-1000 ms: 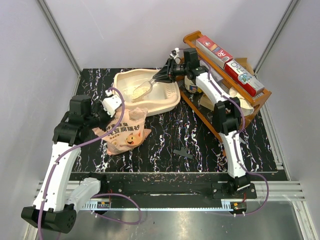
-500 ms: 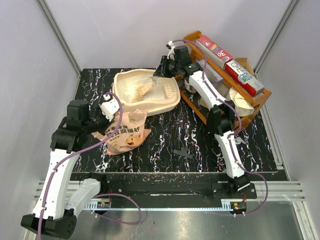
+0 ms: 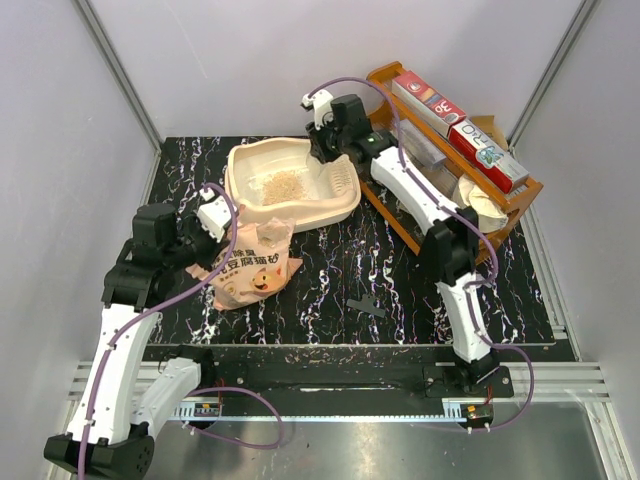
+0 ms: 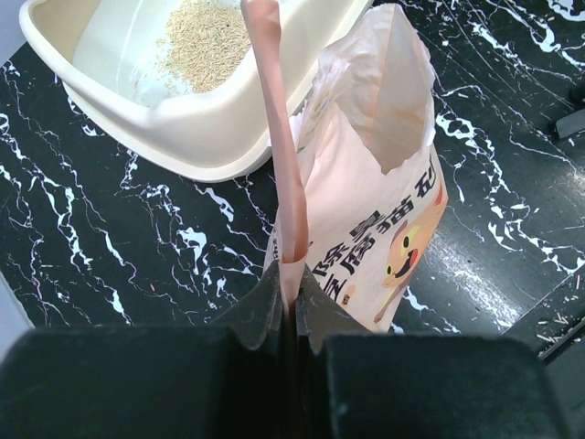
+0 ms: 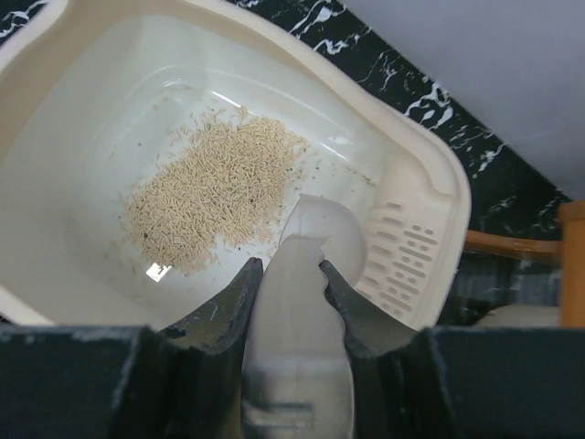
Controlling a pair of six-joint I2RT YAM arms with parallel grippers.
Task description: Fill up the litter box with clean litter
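The cream litter box (image 3: 300, 213) stands at the back of the table, with a pale tan pile of clean litter (image 3: 283, 184) on its floor. Over its grille end hangs my right gripper (image 3: 322, 155), shut on the handle of a white scoop (image 5: 315, 265). That scoop points down at the litter (image 5: 215, 192) beside the slotted grille (image 5: 407, 256). My left gripper (image 4: 292, 279) is shut on the top edge of the open pink-orange bag (image 4: 384, 210). The bag stands just in front of the litter box (image 4: 210, 137), where the litter (image 4: 206, 41) shows beyond it.
A brown wooden rack (image 3: 520, 195) with long printed cartons (image 3: 455, 120) stands right of the tray, close to my right arm. A small black object (image 3: 368, 306) lies on the black marbled table (image 3: 330, 260) in front. Grey walls close in the back and sides.
The scoop was level and full of litter over the tray; now it is tipped down and the litter lies on the tray floor. My right wrist has swung back over the grille end.
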